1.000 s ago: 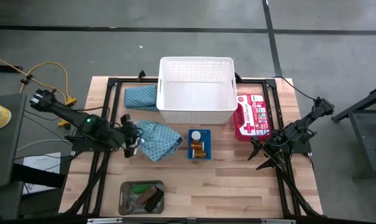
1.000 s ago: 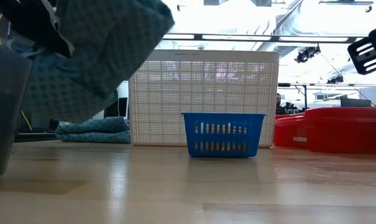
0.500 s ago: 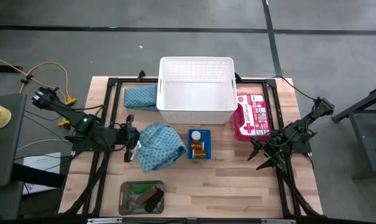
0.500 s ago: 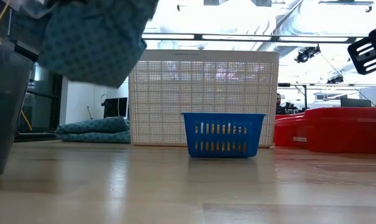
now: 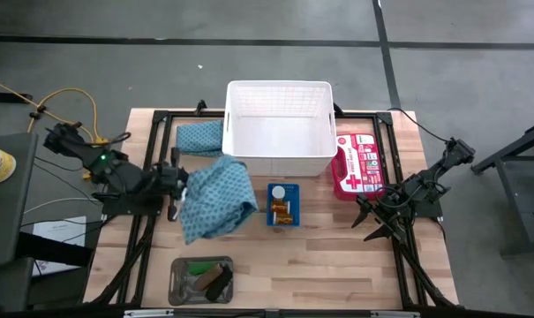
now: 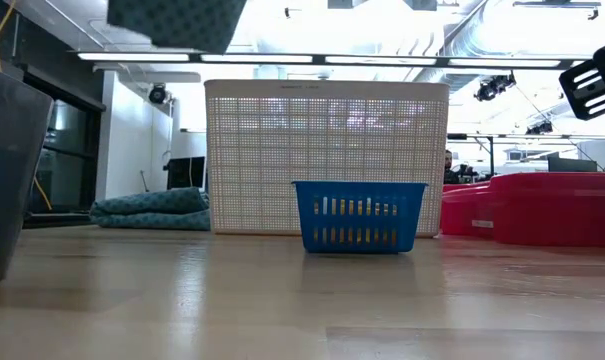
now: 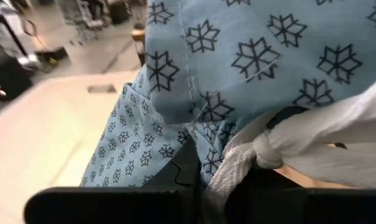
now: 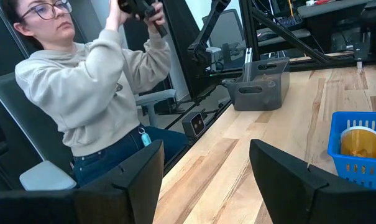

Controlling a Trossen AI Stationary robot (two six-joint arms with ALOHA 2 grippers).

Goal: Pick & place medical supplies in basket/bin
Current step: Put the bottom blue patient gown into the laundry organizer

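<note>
Cloth, teal-blue with a snowflake print, hangs lifted off the desk in the left gripper, just in front of the white basket's near-left corner. Jaws closed tight on the cloth; the left wrist view shows its white string knotted right at the dark fingers. From the low view only the cloth's bottom edge shows, high above the desk. Second folded cloth lies flat on the desk, touching the basket's left wall. Small blue basket sits in front of the white one, holding a white disc and orange vials. Red first-aid kit lies beside the white basket's right wall. Grey tray at the desk's near edge holds a few small rolls. Right gripper waits over the desk's right side, jaws wide apart, nothing in them. Right wrist view shows a seated person beyond the desk, arms raised.
</note>
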